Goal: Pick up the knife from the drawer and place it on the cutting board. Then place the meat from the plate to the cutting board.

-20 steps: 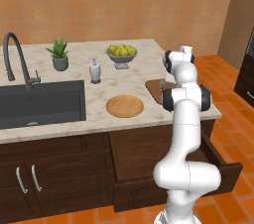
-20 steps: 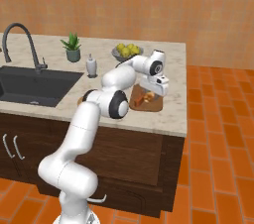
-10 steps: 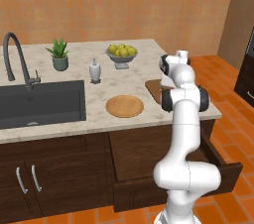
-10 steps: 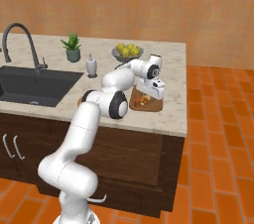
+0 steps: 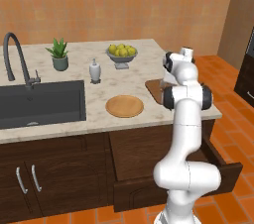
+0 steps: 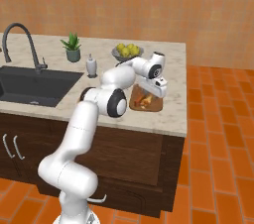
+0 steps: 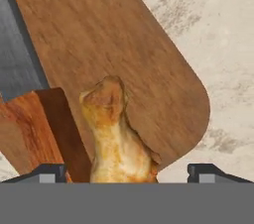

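The gripper (image 7: pixel 126 173) is held spread wide just above the cutting board (image 7: pixel 124 49), nothing clasped between its tips. The meat (image 7: pixel 116 136) is seen lying on the board between the tips, beside the knife (image 7: pixel 30 114), whose orange-red handle also rests there. The plate (image 5: pixel 124 106) sits bare beside the board. The drawer (image 5: pixel 224 166) is pulled out.

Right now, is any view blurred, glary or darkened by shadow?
Hand view: sharp and evenly lit; the meat and knife lie crisp on the cutting board, no glare. Left base view: flat light, soft faint shadow under the plate. Right base view: clear, sink dark but readable.
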Tool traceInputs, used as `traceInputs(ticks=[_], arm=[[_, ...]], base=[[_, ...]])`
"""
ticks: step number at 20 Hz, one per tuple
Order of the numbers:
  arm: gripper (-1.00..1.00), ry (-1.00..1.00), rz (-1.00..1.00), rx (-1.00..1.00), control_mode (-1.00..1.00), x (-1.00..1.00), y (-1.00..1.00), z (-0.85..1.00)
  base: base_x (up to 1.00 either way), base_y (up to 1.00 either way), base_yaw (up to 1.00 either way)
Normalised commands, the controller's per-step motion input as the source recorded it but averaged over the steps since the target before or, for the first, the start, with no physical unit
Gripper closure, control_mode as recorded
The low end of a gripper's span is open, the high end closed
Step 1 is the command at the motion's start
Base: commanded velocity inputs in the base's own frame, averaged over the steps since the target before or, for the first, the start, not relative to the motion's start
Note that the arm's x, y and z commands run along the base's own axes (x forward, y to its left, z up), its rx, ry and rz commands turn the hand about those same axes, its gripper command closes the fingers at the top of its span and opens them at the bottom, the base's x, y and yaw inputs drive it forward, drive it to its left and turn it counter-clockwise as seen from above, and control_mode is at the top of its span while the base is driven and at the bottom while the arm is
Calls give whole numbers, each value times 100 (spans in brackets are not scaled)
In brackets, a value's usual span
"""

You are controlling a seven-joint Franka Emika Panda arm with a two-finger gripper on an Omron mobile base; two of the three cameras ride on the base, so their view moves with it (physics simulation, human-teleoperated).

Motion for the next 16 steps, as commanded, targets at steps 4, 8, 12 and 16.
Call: traceInputs(ticks=[4,8,12,16], arm=[[-100,-29,-2,0,-100,-62,5,69],[-100,-23,-5,0,-100,-100,36,48],[-100,-24,-9,0,-100,-100,55,33],[-100,-12,-12,-7,-100,-100,57,41]], base=[[0,0,0],[0,0,0],[0,0,0],[0,0,0]])
